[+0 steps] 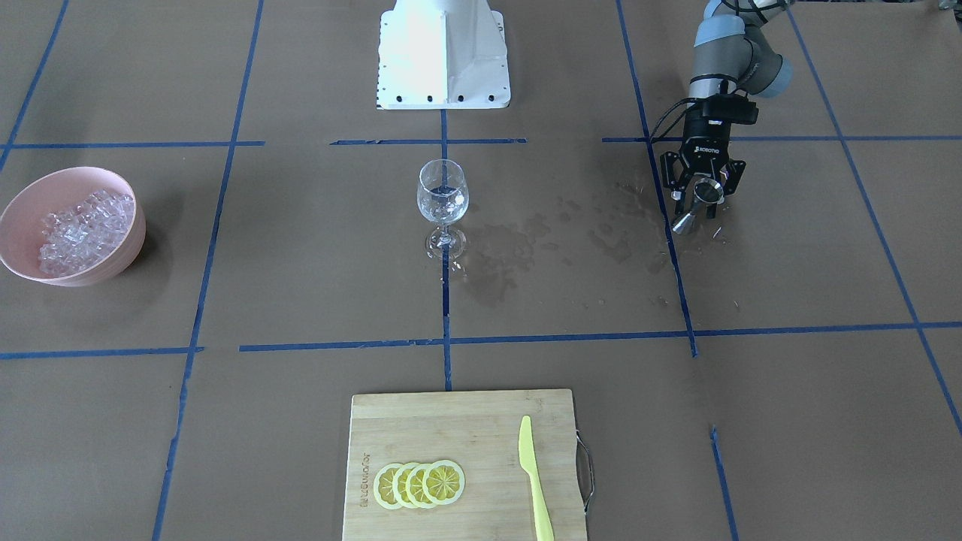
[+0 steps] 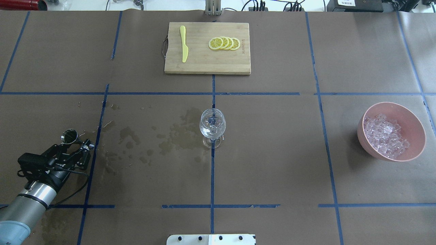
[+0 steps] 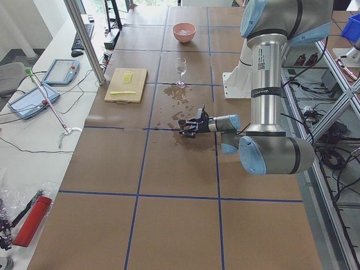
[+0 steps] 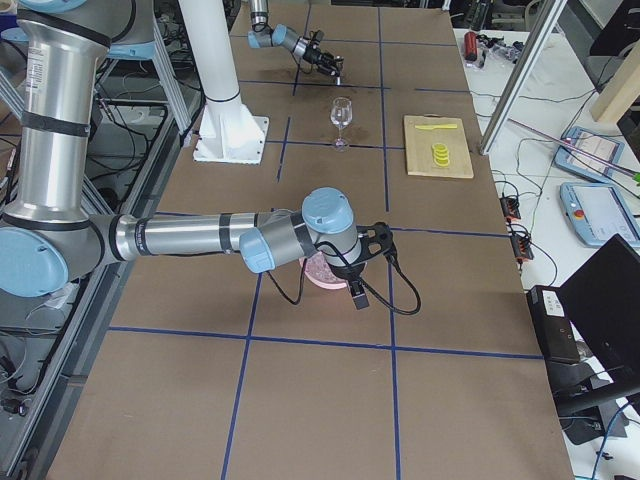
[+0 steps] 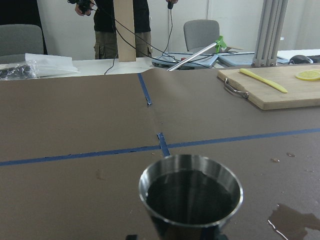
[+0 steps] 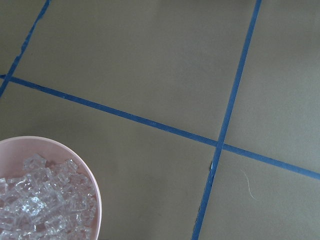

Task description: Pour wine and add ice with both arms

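At the upper right of the front-facing view, the left gripper (image 1: 703, 197) is closing around a steel measuring cup's waist, the cup still standing on the worktop (image 1: 789, 391) and well apart from the wine glass (image 1: 442, 197). The glass is standing at centre, seemingly so that both arms can reach it. A pink bowl (image 1: 21, 214) of ice (image 1: 81, 229) is sitting at the far left edge, presumably placed for the other arm. Wet stains (image 1: 518, 248) are darkening the paper between glass and cup.

From the overhead camera, the cup is showing at lower left with its mouth facing up, a sensible way up for taking liquid. A cutting board (image 2: 204, 64) with lemon slices (image 2: 224, 43) and a yellow knife (image 2: 184, 44) is lying at top centre, out of the way.

Along the left-end view, the left arm (image 3: 264, 84) is reaching low over the worktop.

From the right end, the right arm (image 4: 190, 237) is stretching toward the bowl. The right gripper is wide open.

Looking out from the left wrist, the cup's dark inside is showing, with no wine to be seen.

Under the right wrist camera, the bowl and ice are filling the lower left corner, and no fingers are showing.
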Robot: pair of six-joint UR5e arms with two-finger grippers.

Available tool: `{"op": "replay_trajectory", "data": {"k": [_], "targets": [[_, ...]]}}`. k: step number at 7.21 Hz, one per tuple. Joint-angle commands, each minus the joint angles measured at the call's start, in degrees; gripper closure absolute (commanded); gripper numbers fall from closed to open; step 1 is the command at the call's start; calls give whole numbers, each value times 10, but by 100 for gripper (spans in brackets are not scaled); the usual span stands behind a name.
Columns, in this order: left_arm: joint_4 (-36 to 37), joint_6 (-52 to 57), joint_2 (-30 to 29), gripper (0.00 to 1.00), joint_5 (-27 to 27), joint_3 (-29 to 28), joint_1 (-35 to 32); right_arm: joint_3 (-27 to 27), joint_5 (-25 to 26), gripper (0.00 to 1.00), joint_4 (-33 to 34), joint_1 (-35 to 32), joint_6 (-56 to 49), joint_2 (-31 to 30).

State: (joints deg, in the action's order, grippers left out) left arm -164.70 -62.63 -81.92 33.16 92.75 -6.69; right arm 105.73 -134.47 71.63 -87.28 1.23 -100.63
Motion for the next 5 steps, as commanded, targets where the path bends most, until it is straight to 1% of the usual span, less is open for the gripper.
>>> {"op": "replay_trajectory", "data": {"k": [1, 5], "targets": [[-1, 0, -2, 43, -2, -1, 1, 0, 0, 0, 0, 0, 0, 0], [-1, 0, -2, 43, -5, -1, 0, 0, 0, 0, 0, 0, 0, -1]]}}
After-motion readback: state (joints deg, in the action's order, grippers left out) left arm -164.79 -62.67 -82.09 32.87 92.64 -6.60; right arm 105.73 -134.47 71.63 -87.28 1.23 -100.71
